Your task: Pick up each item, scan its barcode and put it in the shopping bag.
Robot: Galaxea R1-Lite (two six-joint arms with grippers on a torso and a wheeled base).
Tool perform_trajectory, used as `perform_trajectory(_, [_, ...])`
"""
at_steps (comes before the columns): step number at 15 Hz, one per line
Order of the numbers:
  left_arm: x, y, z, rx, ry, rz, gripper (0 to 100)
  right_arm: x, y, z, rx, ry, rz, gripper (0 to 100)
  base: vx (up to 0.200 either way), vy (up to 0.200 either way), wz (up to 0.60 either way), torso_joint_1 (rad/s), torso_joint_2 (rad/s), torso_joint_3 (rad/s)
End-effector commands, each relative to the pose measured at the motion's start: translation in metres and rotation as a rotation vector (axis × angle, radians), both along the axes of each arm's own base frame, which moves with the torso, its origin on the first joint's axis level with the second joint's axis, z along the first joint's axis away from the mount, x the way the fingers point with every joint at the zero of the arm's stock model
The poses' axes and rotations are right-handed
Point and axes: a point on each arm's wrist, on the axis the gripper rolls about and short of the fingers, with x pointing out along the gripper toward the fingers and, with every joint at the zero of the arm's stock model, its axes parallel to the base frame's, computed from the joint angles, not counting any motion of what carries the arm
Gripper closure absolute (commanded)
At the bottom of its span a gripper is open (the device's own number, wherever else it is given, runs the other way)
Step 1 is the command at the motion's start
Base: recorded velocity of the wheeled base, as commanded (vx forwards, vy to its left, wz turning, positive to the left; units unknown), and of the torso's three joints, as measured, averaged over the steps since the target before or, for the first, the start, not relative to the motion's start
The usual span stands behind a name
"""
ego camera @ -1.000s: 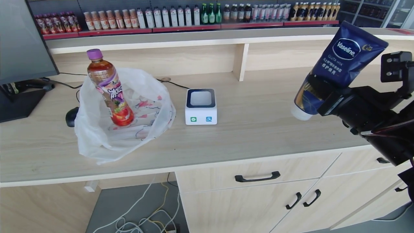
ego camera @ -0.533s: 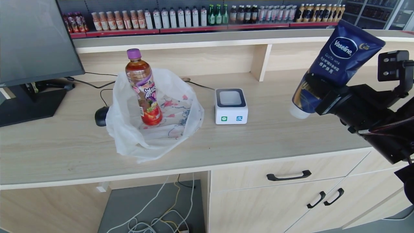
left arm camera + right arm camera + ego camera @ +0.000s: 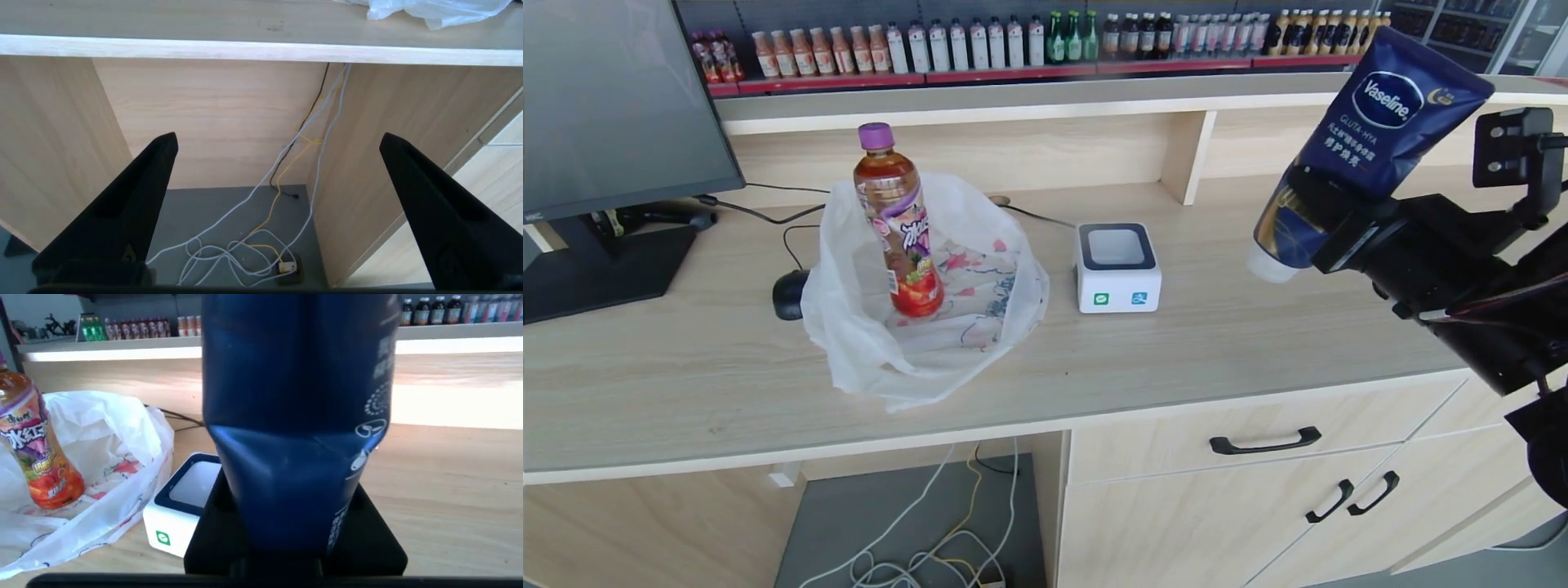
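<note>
- The right gripper (image 3: 1327,241) clamps a dark blue lotion tube (image 3: 1376,122) above the pale wooden counter (image 3: 1217,343), right of the white cube scanner (image 3: 1116,269).
- The left gripper (image 3: 278,147) hangs spread wide out in front of the counter's edge, higher than its top.
- A purple-capped tea bottle (image 3: 898,237) stands in the translucent plastic shopping bag (image 3: 866,351).
- Red shelves of drinks (image 3: 1029,41) line the back.

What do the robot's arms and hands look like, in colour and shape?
Both hands are matte black. The left hand has two flat, wedge-shaped fingers. The right hand is blocky; its arm carries red and black cables and a square black bracket.
</note>
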Motion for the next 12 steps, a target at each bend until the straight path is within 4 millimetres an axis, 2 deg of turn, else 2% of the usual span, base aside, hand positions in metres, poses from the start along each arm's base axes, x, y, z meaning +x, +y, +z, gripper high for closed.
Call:
perform_trajectory(1, [0.0,0.0,0.0,0.0,0.0,0.002,0,0.015,0.005,0.0,0.003,-0.006,0.004,100,0.0,0.0,0.0,0.0,0.0,0.0])
perform_trajectory(5, [0.0,0.0,0.0,0.0,0.0,0.002,0,0.053,0.038,-0.003,0.012,-0.029,0.062,100,0.0,0.0,0.0,0.0,0.0,0.0])
perform_trajectory(7, [0.0,0.0,0.0,0.0,0.0,0.0,0,0.07,0.061,0.011,0.063,-0.088,0.11,100,0.0,0.0,0.0,0.0,0.0,0.0])
perform_trajectory(10, [0.0,0.0,0.0,0.0,0.0,0.0,0,0.085,0.073,0.012,0.102,-0.104,0.115,100,0.0,0.0,0.0,0.0,0.0,0.0])
perform_trajectory(12, [0.0,0.0,0.0,0.0,0.0,0.002,0,0.094,0.1,0.011,0.162,-0.092,0.146,100,0.0,0.0,0.0,0.0,0.0,0.0])
